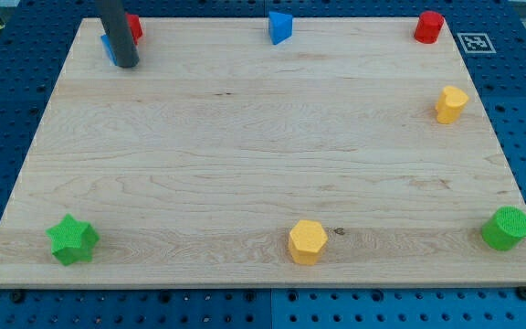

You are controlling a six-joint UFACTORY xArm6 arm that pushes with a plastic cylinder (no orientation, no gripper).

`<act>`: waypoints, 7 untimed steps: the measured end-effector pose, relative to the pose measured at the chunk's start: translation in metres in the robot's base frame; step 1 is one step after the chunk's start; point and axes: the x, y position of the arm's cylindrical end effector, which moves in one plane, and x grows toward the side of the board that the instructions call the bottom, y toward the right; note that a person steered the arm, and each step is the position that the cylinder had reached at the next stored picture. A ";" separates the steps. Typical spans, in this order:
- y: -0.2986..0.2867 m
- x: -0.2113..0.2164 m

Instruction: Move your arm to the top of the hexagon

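The yellow hexagon (308, 241) sits near the view's bottom edge of the wooden board (245, 137), a little right of centre. My tip (125, 64) is at the board's top left, far from the hexagon. The rod stands right in front of a blue block (108, 47) and a red block (134, 26), partly hiding both; their shapes cannot be made out.
A blue triangular block (280, 27) sits at top centre and a red cylinder (428, 26) at top right. A yellow block (450, 104) is at the right edge, a green cylinder (505, 228) at bottom right, a green star (71, 239) at bottom left.
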 end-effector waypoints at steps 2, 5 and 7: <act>0.003 0.038; 0.032 0.101; 0.032 0.101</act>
